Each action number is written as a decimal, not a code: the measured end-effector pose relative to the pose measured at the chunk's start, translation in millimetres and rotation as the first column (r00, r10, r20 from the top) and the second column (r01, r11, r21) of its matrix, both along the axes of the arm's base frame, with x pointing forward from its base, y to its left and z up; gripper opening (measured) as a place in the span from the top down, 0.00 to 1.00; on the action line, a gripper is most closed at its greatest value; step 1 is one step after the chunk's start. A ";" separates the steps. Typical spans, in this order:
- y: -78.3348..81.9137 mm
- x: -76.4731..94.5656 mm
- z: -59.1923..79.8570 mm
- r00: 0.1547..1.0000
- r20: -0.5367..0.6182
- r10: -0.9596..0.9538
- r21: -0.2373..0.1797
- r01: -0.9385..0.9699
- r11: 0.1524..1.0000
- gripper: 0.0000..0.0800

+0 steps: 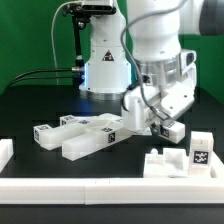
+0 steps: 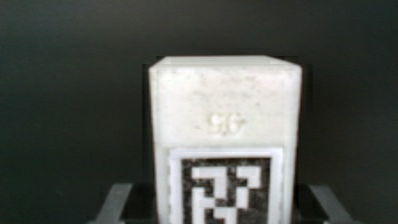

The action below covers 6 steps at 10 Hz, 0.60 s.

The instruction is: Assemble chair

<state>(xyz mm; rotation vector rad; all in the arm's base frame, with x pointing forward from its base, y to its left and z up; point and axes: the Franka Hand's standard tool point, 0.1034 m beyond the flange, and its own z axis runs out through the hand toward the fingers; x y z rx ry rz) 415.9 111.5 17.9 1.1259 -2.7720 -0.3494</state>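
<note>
hand (image 1: 164,126): low over the worktop (image 1: 40,105), toward the exterior view's right, fingers pointing down and clenched on the block
block (image 1: 173,129): small and white, with a black-and-white tag on one face; it sits in the hand and seems to hang just clear of the worktop, though the exterior view is too coarse to be sure
block in the wrist view (image 2: 222,105): fills the middle of the picture against the dark worktop; the end away from the hand is plain white, and the tag (image 2: 222,186) is at the end between the fingers
finger (image 2: 121,203): grey, one on each side of the block, tight against its sides
arm (image 1: 150,40): white, bending over from its base (image 1: 105,62) at the far middle of the worktop
long parts (image 1: 92,142): a cluster of white tagged bars lying flat, left of the hand and near the middle; the end of the nearest bar is just beside the hand
stepped part (image 1: 163,163): white, on the worktop nearer than the hand, toward the exterior view's right
tagged piece (image 1: 200,153): upright, just right of the stepped part, with its tag facing the camera
rail (image 1: 100,187): low white wall along the near edge, with a short stub at the exterior view's left
cables (image 1: 40,75): black, running along the far left of the worktop
</note>
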 end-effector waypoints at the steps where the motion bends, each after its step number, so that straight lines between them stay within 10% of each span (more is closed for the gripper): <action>1: 9.8 0.4 -3.0 1.000 -0.003 0.022 -0.004 -0.022 1.000 0.64; 5: 13.4 -0.4 -7.1 0.992 0.008 0.128 -0.007 -0.128 0.992 0.61; 6: 13.2 -0.4 -7.1 0.991 0.009 0.131 -0.007 -0.131 0.991 0.40</action>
